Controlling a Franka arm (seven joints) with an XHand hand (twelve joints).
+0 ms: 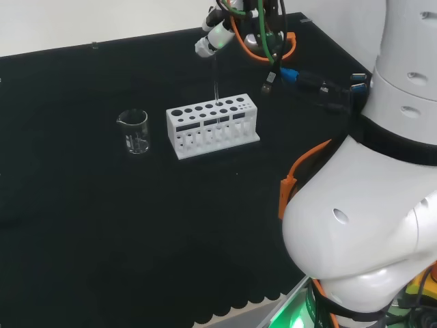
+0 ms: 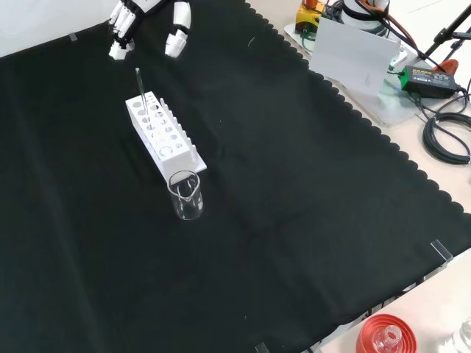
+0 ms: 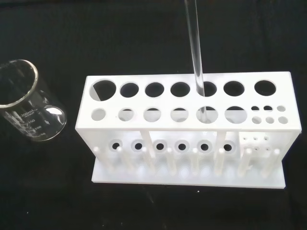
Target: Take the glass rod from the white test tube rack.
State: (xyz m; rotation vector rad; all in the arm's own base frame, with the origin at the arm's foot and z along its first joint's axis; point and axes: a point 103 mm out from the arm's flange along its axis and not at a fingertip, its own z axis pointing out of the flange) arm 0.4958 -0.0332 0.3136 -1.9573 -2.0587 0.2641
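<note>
Upper left in the front view, the hand point(image 2: 125, 22), fingers relaxed and empty, should descend squarely over the glass rod point(image 2: 140, 92) standing in the white test tube rack point(image 2: 163, 136).

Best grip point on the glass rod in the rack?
Probably the bare upper length of the glass rod, pinched from above between the fingers of the hand. It stands near upright in a hole of the white rack, lower end sunk inside, so only the top is free, and lifting straight up clears the hole.

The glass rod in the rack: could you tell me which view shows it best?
The wrist view: the glass rod is close and large, standing in a back-row hole of the white rack. Head and front views show it as a thin line rising from the rack.
</note>
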